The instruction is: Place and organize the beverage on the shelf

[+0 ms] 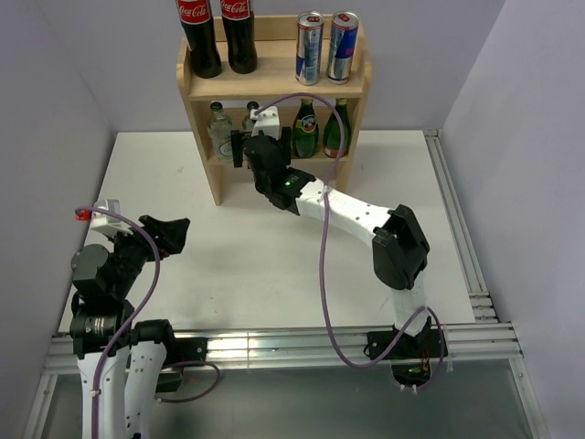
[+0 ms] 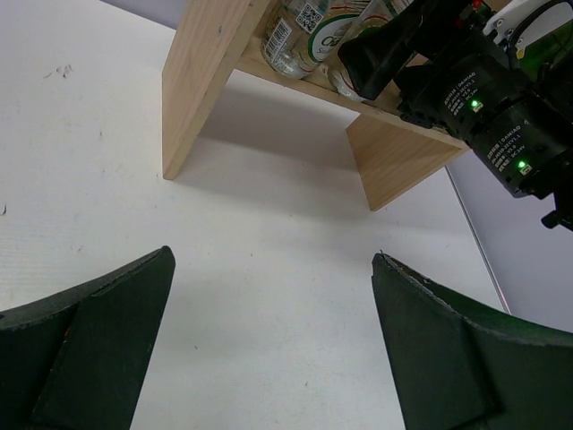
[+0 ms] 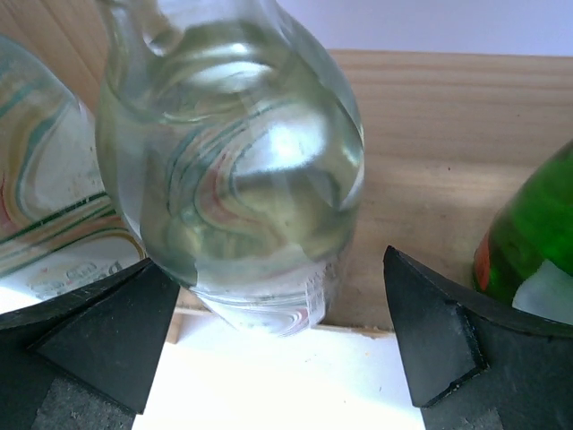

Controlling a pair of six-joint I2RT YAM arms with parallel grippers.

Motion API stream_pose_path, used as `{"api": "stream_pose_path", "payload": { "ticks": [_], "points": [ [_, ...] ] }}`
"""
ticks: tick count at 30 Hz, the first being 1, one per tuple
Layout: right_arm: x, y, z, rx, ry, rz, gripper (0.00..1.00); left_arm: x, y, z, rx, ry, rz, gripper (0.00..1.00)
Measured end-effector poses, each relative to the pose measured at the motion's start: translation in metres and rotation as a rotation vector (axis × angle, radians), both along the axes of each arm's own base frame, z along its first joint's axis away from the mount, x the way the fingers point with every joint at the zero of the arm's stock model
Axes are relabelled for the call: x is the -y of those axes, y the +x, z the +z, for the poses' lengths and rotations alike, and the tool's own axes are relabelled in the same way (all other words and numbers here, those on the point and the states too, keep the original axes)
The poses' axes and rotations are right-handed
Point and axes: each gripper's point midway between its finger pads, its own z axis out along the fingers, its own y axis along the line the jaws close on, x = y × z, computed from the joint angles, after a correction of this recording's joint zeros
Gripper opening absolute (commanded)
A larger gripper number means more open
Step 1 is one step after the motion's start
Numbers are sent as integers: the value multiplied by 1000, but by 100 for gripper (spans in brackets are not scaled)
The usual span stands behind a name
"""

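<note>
Robot lab cell: white table (image 1: 238, 274) w/ alum. rails (image 1: 274, 347), plain grey walls (image 1: 55, 73).

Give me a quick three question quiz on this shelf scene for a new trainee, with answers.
1. True or false: the two slim silver-blue-red cans stand on the light wooden shelf's top tier.
2. Which pincer reaches toward the lower tier? A left, B right.
3. How many green glass bottles stand on the lower tier?
Key: 1 true; 2 B, the right pincer, open before a clear glass bottle; 3 two.
</note>
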Motion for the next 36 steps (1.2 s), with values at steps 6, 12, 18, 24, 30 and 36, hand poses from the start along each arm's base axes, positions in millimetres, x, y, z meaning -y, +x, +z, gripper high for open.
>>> {"api": "stream_pose_path", "payload": {
  "ticks": [6,12,18,24,30,36],
  "points": [
    [2,-7,1,-5,2,14,100,0,0,0,0,0,0,99],
    [6,-18,11,4,23,27,100,0,0,0,0,0,0,99],
    [3,-34,14,4,42,55,100,0,0,0,0,0,0,99],
    [2,-71,0,-26,36,93,100,0,0,0,0,0,1,99],
    [10,-154,0,-46,54,109,100,-1,0,0,0,0,3,99],
    [53,-244,11,-66,133,144,100,-1,0,0,0,0,3,99]
  ]
}}
